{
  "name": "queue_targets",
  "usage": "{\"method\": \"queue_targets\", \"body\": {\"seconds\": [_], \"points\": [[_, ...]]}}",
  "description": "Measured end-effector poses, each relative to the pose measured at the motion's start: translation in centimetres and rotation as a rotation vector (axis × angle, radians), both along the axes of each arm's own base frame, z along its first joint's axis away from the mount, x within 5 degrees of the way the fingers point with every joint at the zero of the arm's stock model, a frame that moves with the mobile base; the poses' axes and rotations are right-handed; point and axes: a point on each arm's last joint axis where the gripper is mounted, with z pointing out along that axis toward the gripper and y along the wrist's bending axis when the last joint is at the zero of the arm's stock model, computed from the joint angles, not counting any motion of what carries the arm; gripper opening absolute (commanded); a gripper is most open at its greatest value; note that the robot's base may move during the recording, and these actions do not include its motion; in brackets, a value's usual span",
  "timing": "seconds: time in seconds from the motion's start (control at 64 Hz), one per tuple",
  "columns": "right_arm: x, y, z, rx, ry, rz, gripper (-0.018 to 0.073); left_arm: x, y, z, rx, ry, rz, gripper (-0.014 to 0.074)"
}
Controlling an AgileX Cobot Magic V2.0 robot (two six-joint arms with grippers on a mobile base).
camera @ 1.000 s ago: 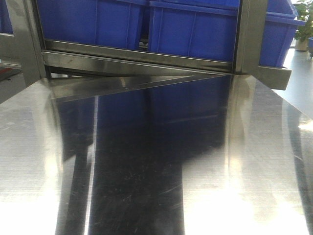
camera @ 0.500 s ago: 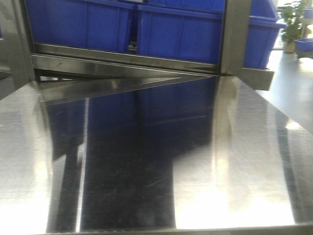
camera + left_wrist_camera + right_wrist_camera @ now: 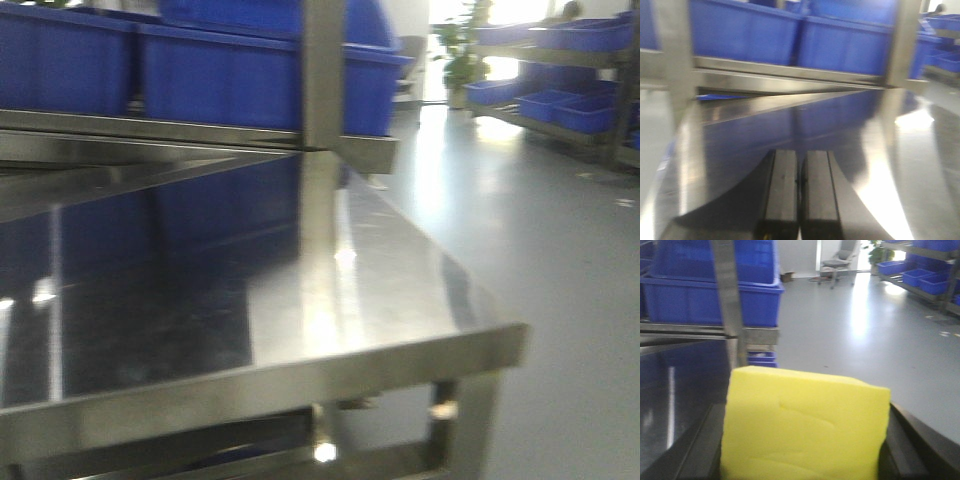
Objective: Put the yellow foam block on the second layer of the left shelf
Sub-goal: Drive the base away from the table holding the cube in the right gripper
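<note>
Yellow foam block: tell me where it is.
The bright yellow foam block fills the lower centre of the right wrist view, clamped in the right pincer, with the steel shelf post and blue plastic bins behind it to the left.

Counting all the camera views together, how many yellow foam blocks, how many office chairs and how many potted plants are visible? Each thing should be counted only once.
yellow foam block: 1
office chair: 1
potted plant: 1
Total: 3
</note>
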Motion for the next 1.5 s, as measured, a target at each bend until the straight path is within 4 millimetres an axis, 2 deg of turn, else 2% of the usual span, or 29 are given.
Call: {"method": "queue_targets", "body": {"seconds": [1.5], "points": [[0.0,0.0,0.0,0.0,0.0,0.0,0.0267,0.0,0.0,0.0,0.0,0.0,0.0,0.0137]]}}
